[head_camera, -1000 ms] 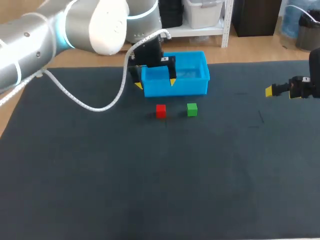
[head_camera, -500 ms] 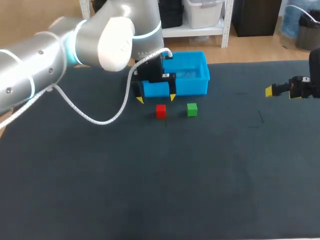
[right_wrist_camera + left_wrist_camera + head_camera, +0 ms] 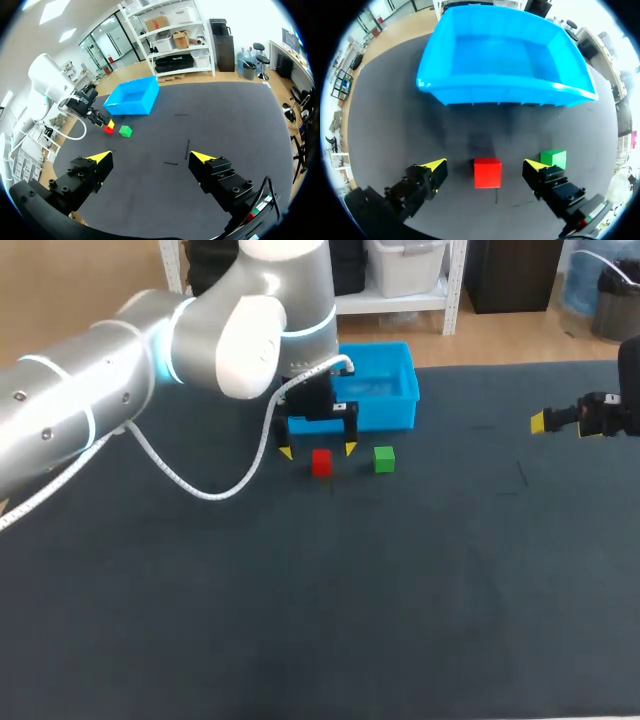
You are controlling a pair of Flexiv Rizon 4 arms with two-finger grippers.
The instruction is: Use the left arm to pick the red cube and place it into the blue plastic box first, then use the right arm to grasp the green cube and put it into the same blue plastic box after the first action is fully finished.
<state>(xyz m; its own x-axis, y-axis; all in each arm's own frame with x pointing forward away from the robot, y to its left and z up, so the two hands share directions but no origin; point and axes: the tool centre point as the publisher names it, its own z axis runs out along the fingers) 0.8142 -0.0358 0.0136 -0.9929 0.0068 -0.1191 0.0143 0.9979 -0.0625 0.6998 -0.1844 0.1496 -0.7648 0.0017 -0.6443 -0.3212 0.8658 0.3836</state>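
Observation:
The red cube sits on the dark table just in front of the blue plastic box, with the green cube close on its right. My left gripper hangs open right over the red cube, one yellow tip on each side and neither touching it. Far off at the table's right edge, my right gripper is open and holds nothing. From its wrist view both cubes and the box are small and distant.
The box's inside looks bare in the left wrist view. A white cable loops from my left arm down over the table left of the cubes. Dark table surface spreads wide in front of and right of the cubes.
My left gripper has come forward and down from over the box's front wall to above the red cube, still open. The right arm and both cubes have stayed put.

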